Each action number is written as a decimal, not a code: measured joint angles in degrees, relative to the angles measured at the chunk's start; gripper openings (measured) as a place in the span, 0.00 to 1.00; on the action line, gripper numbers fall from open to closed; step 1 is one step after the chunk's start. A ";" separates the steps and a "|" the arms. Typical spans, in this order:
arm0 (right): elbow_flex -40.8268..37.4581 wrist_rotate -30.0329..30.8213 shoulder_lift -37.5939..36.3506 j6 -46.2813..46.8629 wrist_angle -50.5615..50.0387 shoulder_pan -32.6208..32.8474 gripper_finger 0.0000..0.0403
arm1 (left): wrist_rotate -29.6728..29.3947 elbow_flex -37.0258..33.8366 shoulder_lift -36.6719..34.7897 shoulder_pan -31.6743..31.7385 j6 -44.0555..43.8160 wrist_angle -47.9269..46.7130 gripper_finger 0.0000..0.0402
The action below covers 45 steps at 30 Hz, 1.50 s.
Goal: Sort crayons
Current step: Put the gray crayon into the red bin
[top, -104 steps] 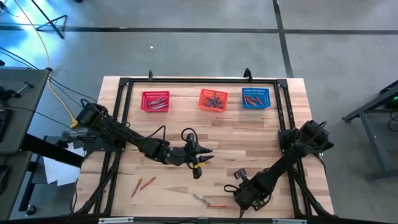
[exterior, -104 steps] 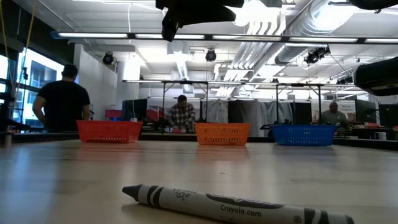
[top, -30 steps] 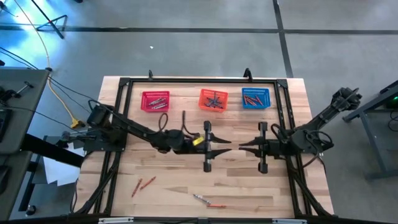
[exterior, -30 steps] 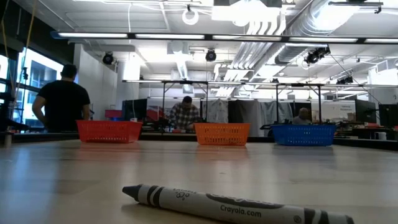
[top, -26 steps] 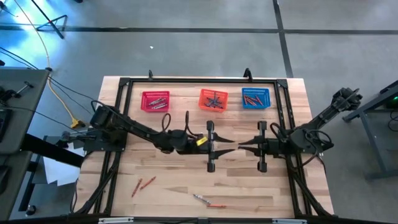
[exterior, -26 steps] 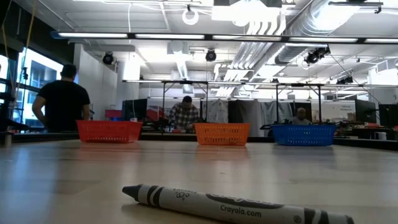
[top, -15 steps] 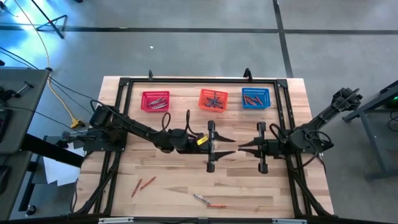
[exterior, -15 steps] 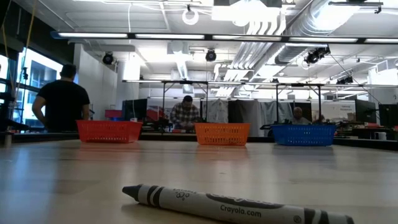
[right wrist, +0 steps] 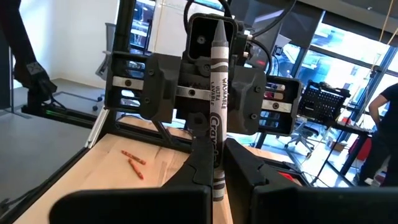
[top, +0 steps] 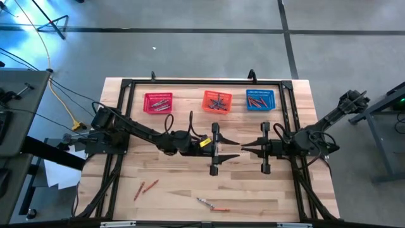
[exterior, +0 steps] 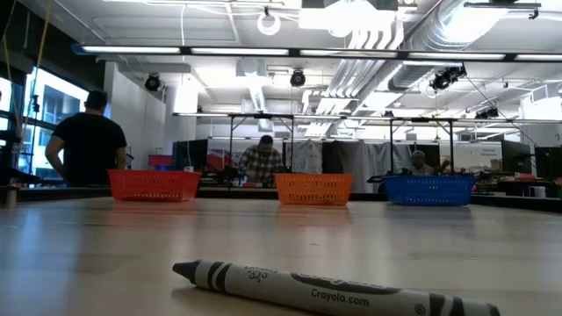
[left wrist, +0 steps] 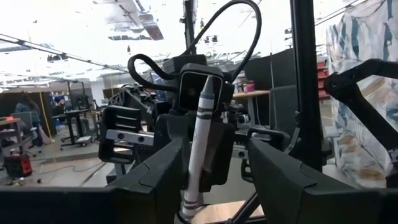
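With the right gripper [right wrist: 217,163], pinching a grey crayon [right wrist: 217,99] opposite the spread left gripper [left wrist: 214,157], sorting partway, leaving loose crayons [top: 145,187] lying on the worktop [top: 253,190].

Both arms reach toward mid-table and face each other, wrists level above the wood. The left gripper [top: 233,149] points rightward with its fingers [left wrist: 155,180] spread wide. The right gripper [top: 248,147] points leftward just opposite it, fingers [right wrist: 202,152] pressed together on a grey crayon [right wrist: 216,106] that stands upright between the two grippers
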 joint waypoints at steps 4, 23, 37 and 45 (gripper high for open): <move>0.00 -0.43 0.00 0.04 -0.08 -0.31 0.02 | -0.04 0.00 0.00 0.01 0.00 0.02 0.42; 0.02 -3.81 1.41 -0.01 0.84 -0.99 0.02 | -0.19 0.00 0.00 0.10 -0.04 -0.04 0.42; 0.02 -7.81 4.83 0.14 4.57 -6.06 0.02 | -0.23 -0.02 0.00 0.39 -0.07 -0.02 0.42; 0.02 -8.02 4.83 1.42 4.54 -6.58 0.02 | -0.26 -0.02 0.00 0.82 0.48 -0.29 0.28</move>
